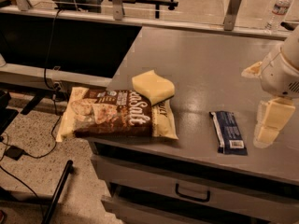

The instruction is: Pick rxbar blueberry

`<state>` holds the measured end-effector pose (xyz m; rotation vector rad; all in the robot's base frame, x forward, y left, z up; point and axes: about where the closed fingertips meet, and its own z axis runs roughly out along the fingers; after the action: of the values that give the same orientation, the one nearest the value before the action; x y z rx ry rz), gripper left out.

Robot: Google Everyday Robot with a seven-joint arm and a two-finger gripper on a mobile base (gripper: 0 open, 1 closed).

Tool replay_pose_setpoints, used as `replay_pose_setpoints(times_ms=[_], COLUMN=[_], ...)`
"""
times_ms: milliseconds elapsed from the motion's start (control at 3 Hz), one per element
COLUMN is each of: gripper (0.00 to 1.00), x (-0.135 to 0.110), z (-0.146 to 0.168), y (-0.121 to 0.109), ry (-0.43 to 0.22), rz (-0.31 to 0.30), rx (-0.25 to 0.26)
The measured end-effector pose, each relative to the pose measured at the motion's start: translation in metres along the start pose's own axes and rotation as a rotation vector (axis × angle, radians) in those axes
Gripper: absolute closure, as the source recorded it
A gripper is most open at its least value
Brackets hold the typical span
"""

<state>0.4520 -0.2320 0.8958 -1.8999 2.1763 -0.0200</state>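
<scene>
The rxbar blueberry (228, 132) is a small flat bar in a dark navy wrapper with a white end label. It lies flat on the grey table (210, 64) near the front edge, right of centre. My gripper (266, 136) hangs at the right edge of the view, just right of the bar and a little above the table, not touching the bar. Part of the gripper is cut off by the frame edge.
A large brown-and-cream chip bag (117, 113) lies at the table's front left corner, overhanging the edge. A yellow sponge (153, 86) rests against its back edge. A water bottle (279, 8) stands at the far right. A drawer handle (192, 193) is below the table front.
</scene>
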Motion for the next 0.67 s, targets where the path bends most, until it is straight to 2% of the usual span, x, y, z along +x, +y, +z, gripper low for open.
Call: replay_pose_setpoints(times_ms=[333, 667], gripper=[0.0, 0.0], x=[0.001, 0.002], z=[0.012, 0.035], y=[0.005, 0.015], ry=[-0.013, -0.007], rz=[-0.044, -0.083], rx=[0.002, -0.032])
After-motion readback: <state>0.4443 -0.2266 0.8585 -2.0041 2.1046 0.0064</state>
